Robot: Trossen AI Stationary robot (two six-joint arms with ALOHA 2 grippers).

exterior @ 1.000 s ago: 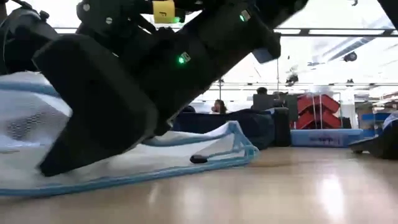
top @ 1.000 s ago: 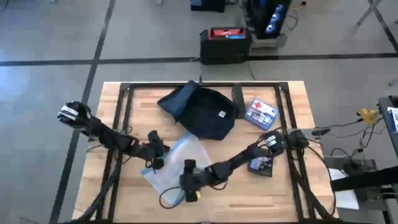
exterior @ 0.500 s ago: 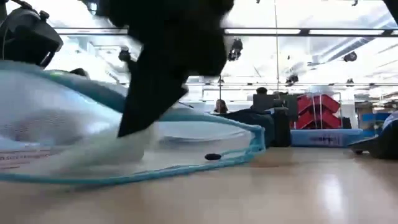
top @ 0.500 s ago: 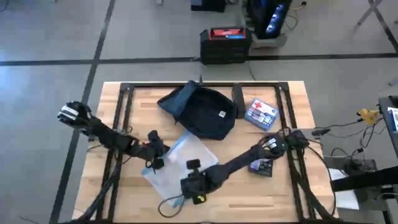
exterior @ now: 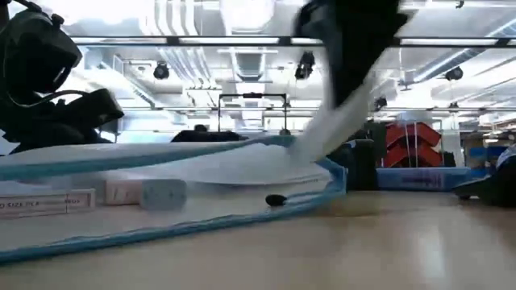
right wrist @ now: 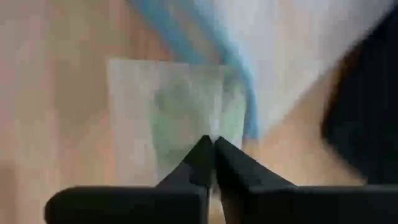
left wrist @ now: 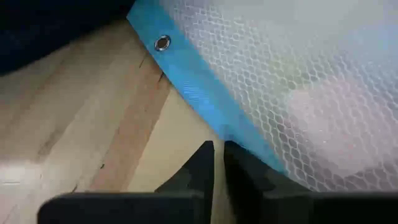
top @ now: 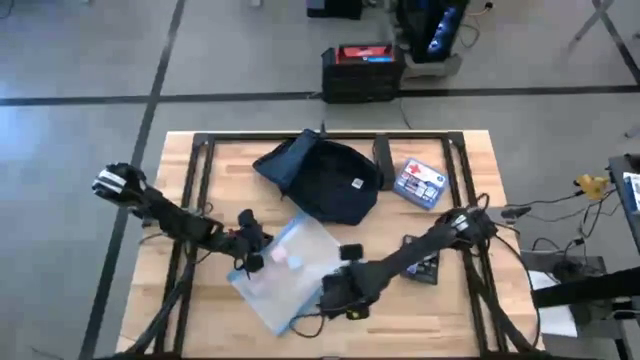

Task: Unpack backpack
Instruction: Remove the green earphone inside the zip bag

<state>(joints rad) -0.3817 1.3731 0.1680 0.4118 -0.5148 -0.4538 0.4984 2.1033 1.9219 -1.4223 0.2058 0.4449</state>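
The dark navy backpack (top: 325, 182) lies flat at the table's far middle, and no gripper touches it. Nearer lies a clear mesh pouch (top: 285, 268) with a blue border, flat on the wood, with small boxes (exterior: 153, 193) inside. My left gripper (top: 248, 262) is shut at the pouch's left edge. My right gripper (top: 338, 298) is just right of the pouch's near end and is shut on a thin pale translucent packet (right wrist: 180, 106). In the low view this packet (exterior: 322, 133) slants up from the pouch. My left gripper pinches the pouch's blue border (left wrist: 245, 144) between its two fingers, low over the table; the pouch lies flat on the wood. My right gripper pinches one edge of the pale packet (right wrist: 208, 134) between its shut fingertips. The packet slants down from the fingers toward the pouch's mouth (exterior: 326, 173).
A blue-white box with a red cross (top: 418, 182) lies right of the backpack, with a black strap-like piece (top: 383, 160) between them. A small dark box (top: 420, 268) sits under my right arm. Bare wood lies along the table's near edge.
My right gripper has moved from over the pouch's near end toward the table's right and has risen, drawing the pale packet out of the pouch. The pouch's raised upper layer has sunk and now lies flatter. My left gripper has kept its place.
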